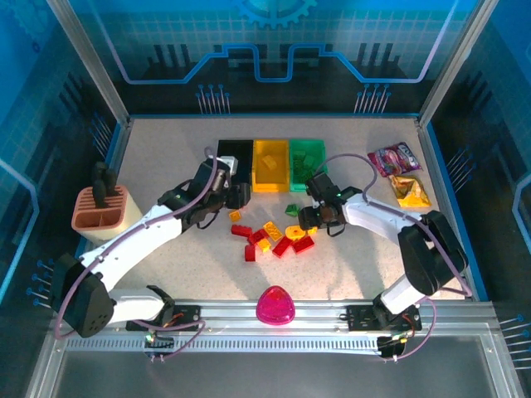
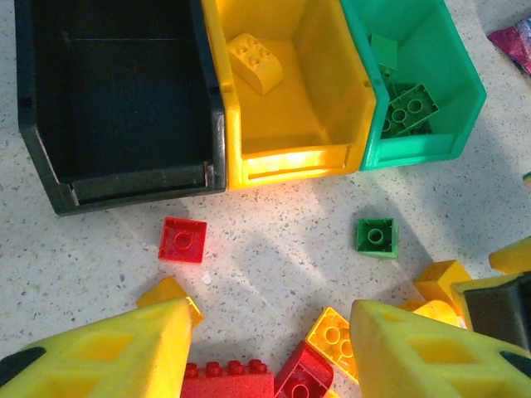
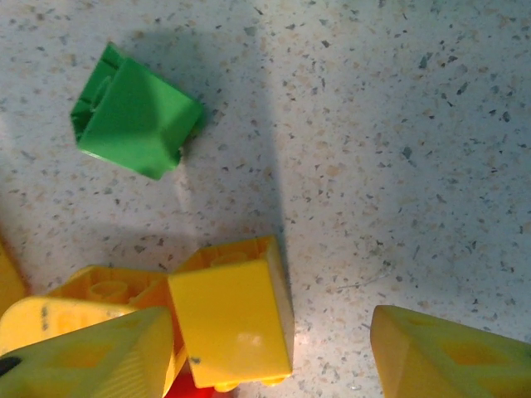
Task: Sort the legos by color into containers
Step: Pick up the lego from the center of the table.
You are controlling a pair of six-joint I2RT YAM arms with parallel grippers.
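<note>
Hung high with the left gripper (image 2: 270, 319) spread and holding nothing, over red bricks (image 2: 228, 377) and a yellow brick (image 2: 332, 336), seemingly to pick from the heap (image 1: 270, 236). Fronted just beyond by a loose red brick (image 2: 182, 240) and a green brick (image 2: 377, 236) on the table (image 2: 274, 207). Faced farther on by three bins packed side by side: black bin (image 2: 124, 178), yellow bin (image 2: 290, 162) with one yellow brick inside, green bin (image 2: 411, 148) with green bricks (image 2: 408, 108), likely so lined up to keep each colour's drop short. Set with the right gripper (image 3: 267, 327) unclenched astride another yellow brick (image 3: 228, 319), close by one finger (image 3: 91, 361) and clear of the other, hence not yet gripped; probably bound for the yellow bin. Flanked by a green brick (image 3: 137, 112) tipped on its side. Placed, from above, one gripper at either side of the heap, in front of the bins
</note>
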